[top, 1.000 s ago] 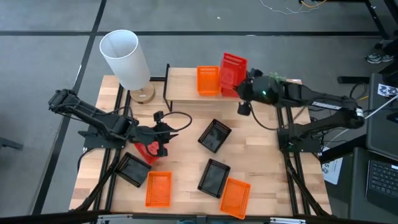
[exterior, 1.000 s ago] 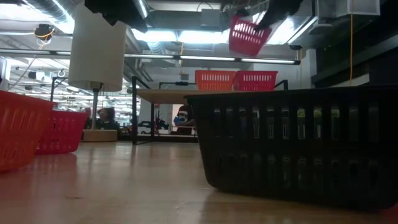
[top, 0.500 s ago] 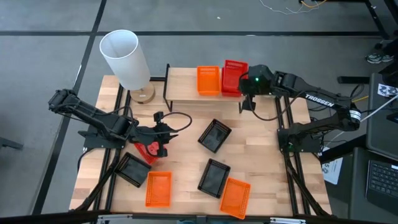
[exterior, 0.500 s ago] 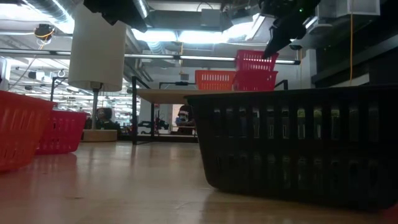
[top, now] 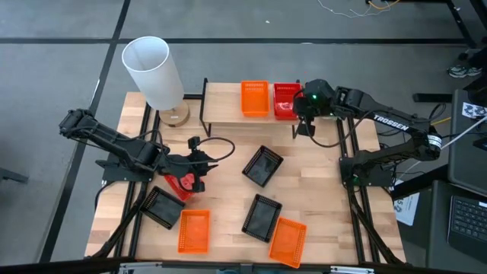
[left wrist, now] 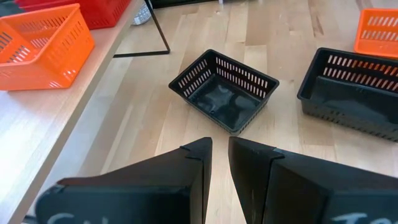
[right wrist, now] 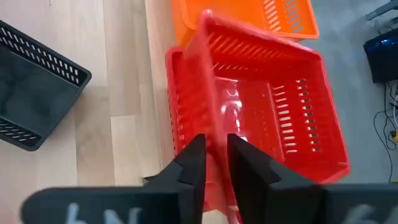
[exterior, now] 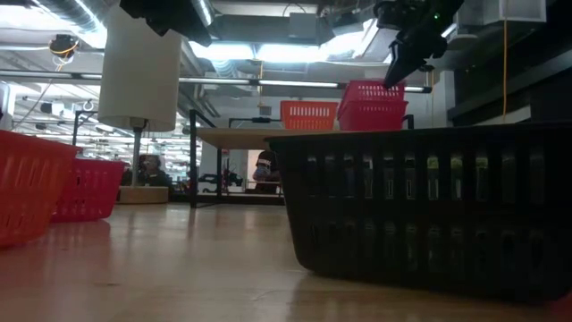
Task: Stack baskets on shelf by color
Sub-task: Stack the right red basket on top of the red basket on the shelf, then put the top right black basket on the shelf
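The shelf (top: pixel 228 114) stands at the table's far side. It carries an orange basket (top: pixel 255 99) and, to its right, two red baskets nested one in the other (top: pixel 286 100). My right gripper (top: pixel 298 108) is at their right side, opening on the upper red basket (right wrist: pixel 261 99). My left gripper (top: pixel 199 171) waits shut at the table's left, beside a third red basket (top: pixel 179 185). Three black baskets (top: pixel 262 165) (top: pixel 262 215) (top: pixel 161 207) and two orange baskets (top: pixel 193 230) (top: pixel 288 240) rest bottom-down on the table. My right gripper is letting go of the upper red basket's side wall at its rim (right wrist: pixel 210 124), with one finger inside the basket and one outside. The fingers come from above, slanting in from the table's right. The basket sits about level inside the lower red basket (exterior: pixel 371 114) on the shelf.
A tall white lamp (top: pixel 152 72) stands at the table's far left corner, next to the shelf's left legs. A dark cable (top: pixel 217 144) loops by my left gripper. Bare wood shows between the shelf and the nearest black basket.
My right gripper has come down toward the shelf, carrying the red basket. A second ago the basket hung tipped on end above the shelf. It has swung level and now sits in the red basket there. My left arm has kept still.
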You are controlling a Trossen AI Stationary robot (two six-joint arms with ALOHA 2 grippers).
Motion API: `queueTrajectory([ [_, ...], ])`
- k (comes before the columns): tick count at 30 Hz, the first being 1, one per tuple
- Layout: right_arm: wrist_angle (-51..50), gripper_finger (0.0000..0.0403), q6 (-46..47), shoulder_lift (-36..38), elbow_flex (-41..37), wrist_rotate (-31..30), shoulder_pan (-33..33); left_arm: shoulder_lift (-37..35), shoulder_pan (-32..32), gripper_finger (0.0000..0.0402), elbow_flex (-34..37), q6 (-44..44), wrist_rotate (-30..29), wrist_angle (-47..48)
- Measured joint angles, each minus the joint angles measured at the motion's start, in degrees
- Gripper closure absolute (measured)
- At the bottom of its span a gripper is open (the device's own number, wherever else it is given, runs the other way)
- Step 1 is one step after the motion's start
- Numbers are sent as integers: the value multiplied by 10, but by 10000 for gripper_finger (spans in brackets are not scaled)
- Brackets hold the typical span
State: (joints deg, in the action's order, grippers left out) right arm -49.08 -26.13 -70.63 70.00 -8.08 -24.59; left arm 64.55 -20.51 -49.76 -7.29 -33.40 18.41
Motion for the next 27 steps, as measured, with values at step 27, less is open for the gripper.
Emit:
queueTrajectory([
  [27,-202,303,218,2,50,345,127,0,0,355,0,0,28,0],
])
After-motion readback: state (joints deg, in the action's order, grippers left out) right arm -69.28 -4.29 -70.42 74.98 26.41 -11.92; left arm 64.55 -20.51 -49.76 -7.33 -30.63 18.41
